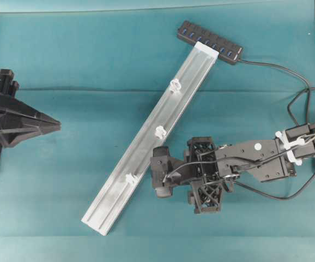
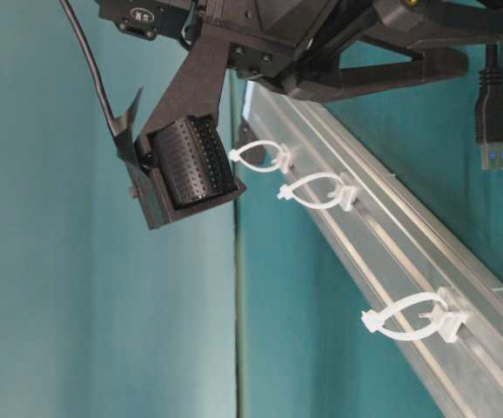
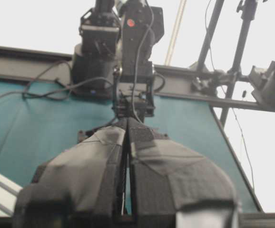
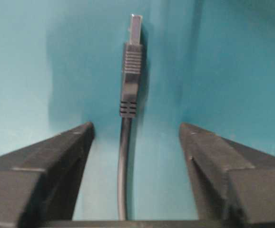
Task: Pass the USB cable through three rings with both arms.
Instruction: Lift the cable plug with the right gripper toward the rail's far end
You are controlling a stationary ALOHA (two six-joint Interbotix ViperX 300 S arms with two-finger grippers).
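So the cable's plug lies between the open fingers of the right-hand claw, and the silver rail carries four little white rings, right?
Not quite: the rail carries three white rings, not four, as the overhead view shows. The rest holds: in the right wrist view the USB cable lies between the open fingers of the right gripper, untouched by either.

Under me the surface (image 1: 92,60) is a plain teal, unpatterned except for faint darker crease lines, and across it runs the rail (image 1: 146,143), pale brushed silver with lengthwise grooved stripes, bearing the three rings (image 1: 160,131) in milky translucent white. My right gripper (image 4: 136,137) is matt black, and between its dark fingers (image 4: 56,161) lies the USB cable (image 4: 130,80), black with a ribbed plug and a silver-grey metal tip. My left gripper (image 1: 51,124) is black too, its fingers wrapped in grey-black tape, and the hub bar (image 1: 209,42) is black with a row of blue ports.
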